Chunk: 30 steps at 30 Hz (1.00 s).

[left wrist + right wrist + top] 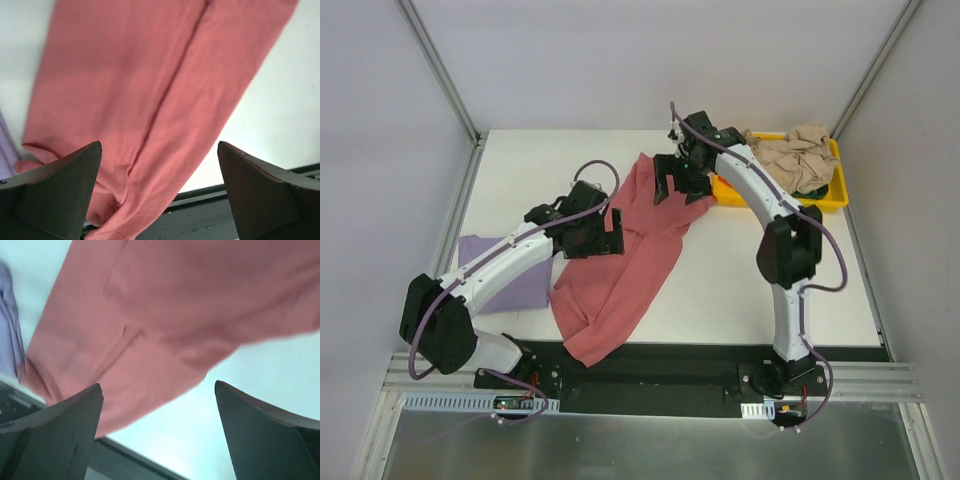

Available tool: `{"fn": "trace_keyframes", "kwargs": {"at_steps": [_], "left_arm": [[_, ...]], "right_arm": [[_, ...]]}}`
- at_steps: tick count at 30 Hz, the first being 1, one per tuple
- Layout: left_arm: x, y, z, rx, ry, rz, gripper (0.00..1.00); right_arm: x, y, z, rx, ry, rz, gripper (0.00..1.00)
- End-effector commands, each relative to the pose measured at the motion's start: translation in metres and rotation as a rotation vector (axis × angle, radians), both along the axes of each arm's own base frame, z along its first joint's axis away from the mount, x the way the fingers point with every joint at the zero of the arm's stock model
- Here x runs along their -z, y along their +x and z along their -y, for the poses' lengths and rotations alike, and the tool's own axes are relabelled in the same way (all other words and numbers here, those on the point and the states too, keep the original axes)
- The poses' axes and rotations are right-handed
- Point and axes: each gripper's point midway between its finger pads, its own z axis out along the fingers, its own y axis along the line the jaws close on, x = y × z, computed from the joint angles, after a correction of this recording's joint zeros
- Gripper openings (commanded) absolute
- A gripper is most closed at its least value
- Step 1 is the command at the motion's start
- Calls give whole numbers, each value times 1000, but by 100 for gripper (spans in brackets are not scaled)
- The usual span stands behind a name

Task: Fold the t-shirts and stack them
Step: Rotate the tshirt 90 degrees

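A large dusty red-pink t-shirt (625, 270) lies crumpled lengthwise on the white table, from the middle back to the front edge. It fills the left wrist view (150, 90) and the right wrist view (165, 310). A folded lavender t-shirt (510, 280) lies at the left, partly under the left arm. A beige t-shirt (798, 155) is heaped in the yellow tray, a dark green one (817, 188) under it. My left gripper (605, 232) is open and empty above the pink shirt's left side. My right gripper (682, 190) is open and empty above its far end.
The yellow plastic tray (835, 195) stands at the back right corner. The table's front edge meets a black rail (660, 355) that carries both arm bases. Grey walls close in the table at left, right and back.
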Motion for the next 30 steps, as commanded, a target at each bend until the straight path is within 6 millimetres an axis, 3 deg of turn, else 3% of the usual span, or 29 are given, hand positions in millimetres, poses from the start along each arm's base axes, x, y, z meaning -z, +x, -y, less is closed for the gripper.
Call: {"fn": "trace_keyframes", "kwargs": {"at_steps": [1,5,8,10,14,17,22,25,30], "left_arm": [[20,-2,-24,-54,28,-63,99],[40,-26,-31,-65,16,-126,99],[57,-45,-37,-82,-7,-155,99],[66,-52,-36,-81,-31,-166,99],[84,-58,-35,-83,-29,-212,99],[93,-55,-32,-75,-23,-238,99],[102,-55,-18,-51,-62,-293,99],[102,-50,-6,-39,-97,-308,99],[97,-44,30,31,-202,-346,99]], "right_arm": [[-35,-66,-3,-46,-49,71,96],[-3,-114,-26,-60,-44,-33,96],[18,-131,-41,-111,-92,-61,96],[32,-131,-50,-130,-110,-87,96],[59,-112,-51,-155,-196,-94,96],[79,-96,-41,-173,-300,-118,96],[101,-86,-30,-146,-308,-236,96],[99,-67,-16,-91,-304,-293,96],[84,-23,-22,-42,-130,-273,96]]}}
